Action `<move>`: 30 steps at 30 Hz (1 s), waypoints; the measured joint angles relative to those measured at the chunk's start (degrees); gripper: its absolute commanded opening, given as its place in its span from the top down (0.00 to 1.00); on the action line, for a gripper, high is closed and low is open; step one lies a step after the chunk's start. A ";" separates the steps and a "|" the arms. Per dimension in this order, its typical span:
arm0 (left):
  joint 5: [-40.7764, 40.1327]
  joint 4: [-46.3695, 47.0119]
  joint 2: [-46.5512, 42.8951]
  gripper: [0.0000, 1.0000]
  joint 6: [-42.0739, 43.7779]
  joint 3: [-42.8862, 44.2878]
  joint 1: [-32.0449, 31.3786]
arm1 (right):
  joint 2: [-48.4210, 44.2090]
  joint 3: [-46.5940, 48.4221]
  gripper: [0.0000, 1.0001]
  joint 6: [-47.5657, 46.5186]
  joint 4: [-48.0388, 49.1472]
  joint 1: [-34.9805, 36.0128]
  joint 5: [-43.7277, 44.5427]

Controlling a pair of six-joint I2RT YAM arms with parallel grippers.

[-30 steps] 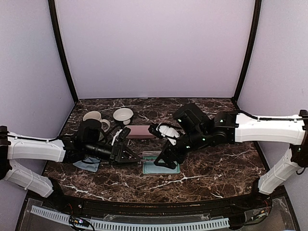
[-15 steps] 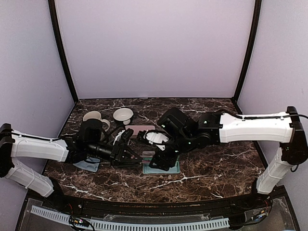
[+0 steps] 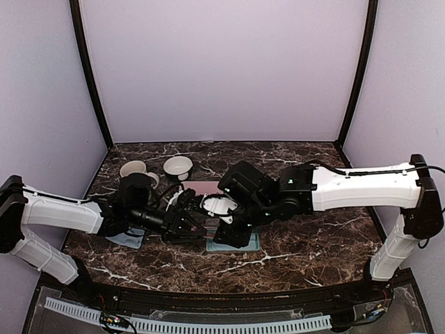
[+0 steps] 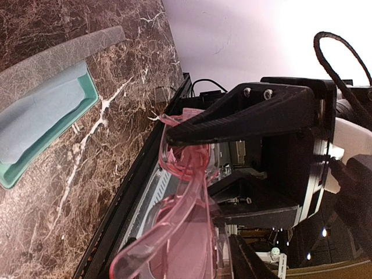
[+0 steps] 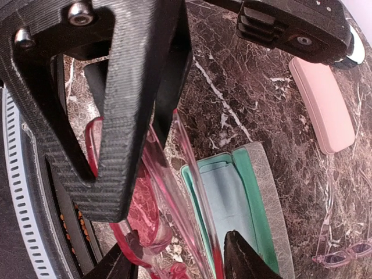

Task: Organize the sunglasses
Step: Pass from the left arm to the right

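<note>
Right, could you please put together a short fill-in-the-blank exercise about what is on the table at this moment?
1. The open grey case holds a light-blue ___.
2. The pink case lies ___ on the marble table.
3. The red sunglasses are gripped by the ___, while the right pincer sits open around them.
Missing words: cloth; closed; left pincer.
</note>
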 measured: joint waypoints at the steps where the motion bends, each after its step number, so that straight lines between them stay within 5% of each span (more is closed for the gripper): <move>1: 0.07 0.02 0.11 1.00 -0.04 0.00 0.00 | 0.00 0.00 0.53 -0.20 -0.15 0.20 0.48; 18: 0.11 0.92 0.92 0.99 -0.66 0.00 0.00 | 0.00 0.02 0.65 -1.73 -1.42 1.44 3.52; 30: 0.24 2.36 1.55 0.82 -1.25 -0.33 0.00 | 0.00 -0.02 0.71 -1.77 -2.08 1.75 4.37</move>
